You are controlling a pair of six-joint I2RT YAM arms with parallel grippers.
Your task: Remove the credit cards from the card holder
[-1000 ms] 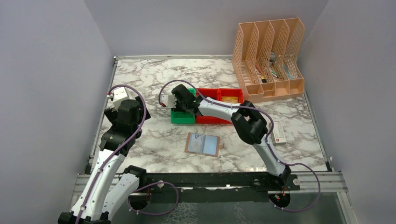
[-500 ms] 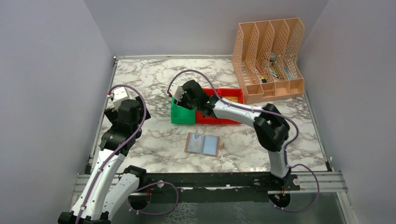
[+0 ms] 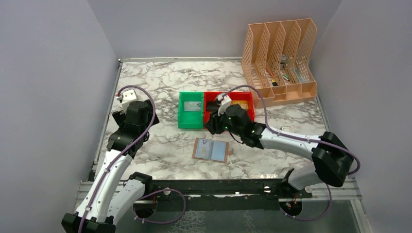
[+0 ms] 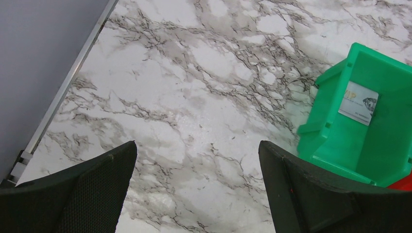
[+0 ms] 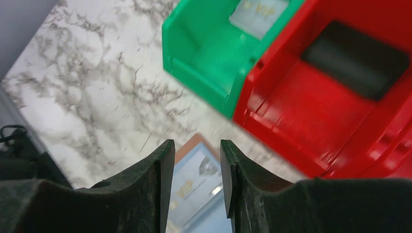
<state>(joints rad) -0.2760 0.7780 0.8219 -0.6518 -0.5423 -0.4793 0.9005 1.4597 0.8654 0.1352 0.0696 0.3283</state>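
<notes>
Right wrist view: the right gripper (image 5: pixel 197 148), jaws narrow and empty, hangs just above the unfolded card holder (image 5: pixel 197 191), which lies flat beside the green bin (image 5: pixel 204 58). That slim gap may close on nothing and shove the holder aside, since the widely spread left gripper (image 4: pixel 197 145) sits well away from it.

Card holder (image 3: pixel 211 150) lies open; silver credit card (image 3: pixel 193 106) in green bin (image 3: pixel 190 124)

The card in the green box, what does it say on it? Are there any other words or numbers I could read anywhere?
"VIP": on the silver card lying flat in the green bin.
Small print below "VIP" on that card: too small to read.
Print on the cards inside the open card holder: too small to read.
Things in the file rack: no readable text.
</notes>
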